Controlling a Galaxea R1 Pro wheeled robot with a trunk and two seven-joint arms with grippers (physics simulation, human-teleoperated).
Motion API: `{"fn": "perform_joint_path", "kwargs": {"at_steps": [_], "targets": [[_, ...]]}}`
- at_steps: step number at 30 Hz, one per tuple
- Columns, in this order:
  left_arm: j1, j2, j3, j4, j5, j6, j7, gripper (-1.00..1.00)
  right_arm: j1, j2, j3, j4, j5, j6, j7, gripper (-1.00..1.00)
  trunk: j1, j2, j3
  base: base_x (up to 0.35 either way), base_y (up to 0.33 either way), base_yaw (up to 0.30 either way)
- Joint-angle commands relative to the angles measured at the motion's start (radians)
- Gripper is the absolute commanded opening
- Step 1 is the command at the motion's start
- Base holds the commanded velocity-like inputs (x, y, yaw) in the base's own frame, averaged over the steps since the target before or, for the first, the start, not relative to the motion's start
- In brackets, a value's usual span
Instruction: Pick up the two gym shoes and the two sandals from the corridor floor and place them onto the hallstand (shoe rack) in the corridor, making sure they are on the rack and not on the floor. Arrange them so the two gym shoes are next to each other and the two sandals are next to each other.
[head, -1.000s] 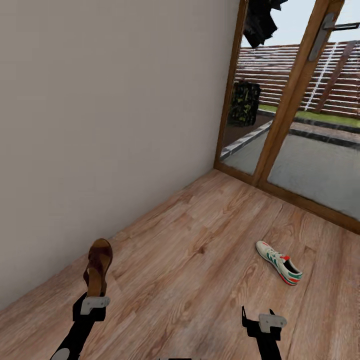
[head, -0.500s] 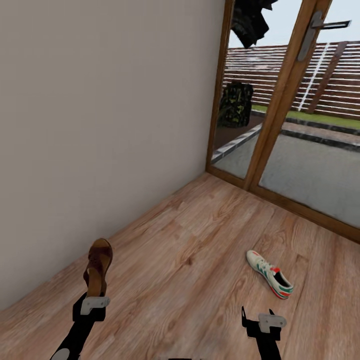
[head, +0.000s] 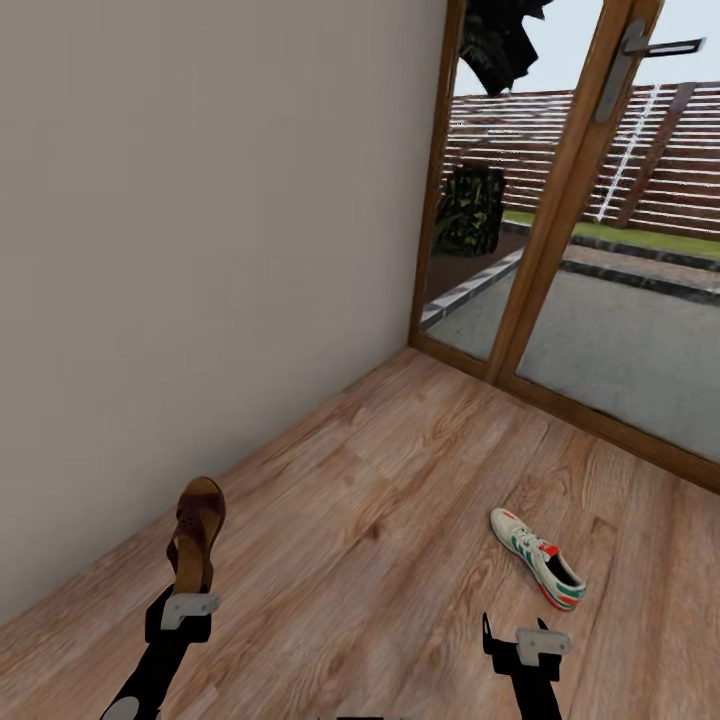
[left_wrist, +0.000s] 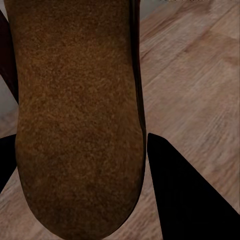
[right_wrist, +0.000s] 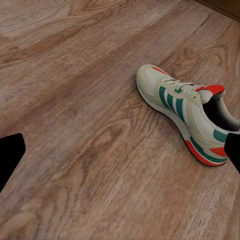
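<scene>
Up close, sandal (left_wrist: 75, 115) sole, sneaker (right_wrist: 187, 120) laces

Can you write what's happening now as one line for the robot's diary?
left end effector: holding sandal | right end effector: open, empty | sneaker: on floor | rack: unseen

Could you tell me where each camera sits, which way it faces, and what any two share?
Head: high on the robot, facing forward and down at the floor, wall and glass door; both arms show, left gripper holding a sandal, right gripper empty.
Left wrist: on the left arm, facing along the fingers at the sandal's sole.
Right wrist: on the right arm, facing down at a sneaker.
Shared: head and right wrist both show the sneaker.
</scene>
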Motion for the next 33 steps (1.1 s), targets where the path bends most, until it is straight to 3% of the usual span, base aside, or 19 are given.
{"fn": "perform_joint_path", "kwargs": {"at_steps": [1, 23, 33], "targets": [[-0.001, -0.001, 0.006, 0.000, -0.012, -0.004, -0.005, -1.00, 0.000, 0.000, 0.009, 0.000, -0.008, -0.002, -0.003, 1.00, 0.000, 0.000, -0.001, 0.151, -0.142, 0.000], [-0.001, -0.001, 0.006, -0.001, -0.012, -0.004, -0.005, -1.00, -0.001, 0.000, 0.009, 0.000, -0.008, -0.001, -0.003, 1.00, 0.000, 0.000, -0.001, 0.203, -0.175, 0.000], [-0.001, -0.001, 0.006, -0.003, -0.012, -0.004, -0.005, -1.00, -0.001, 0.000, 0.009, 0.000, -0.008, -0.001, -0.003, 1.00, 0.000, 0.000, -0.001, 0.056, -0.096, 0.000]]}}
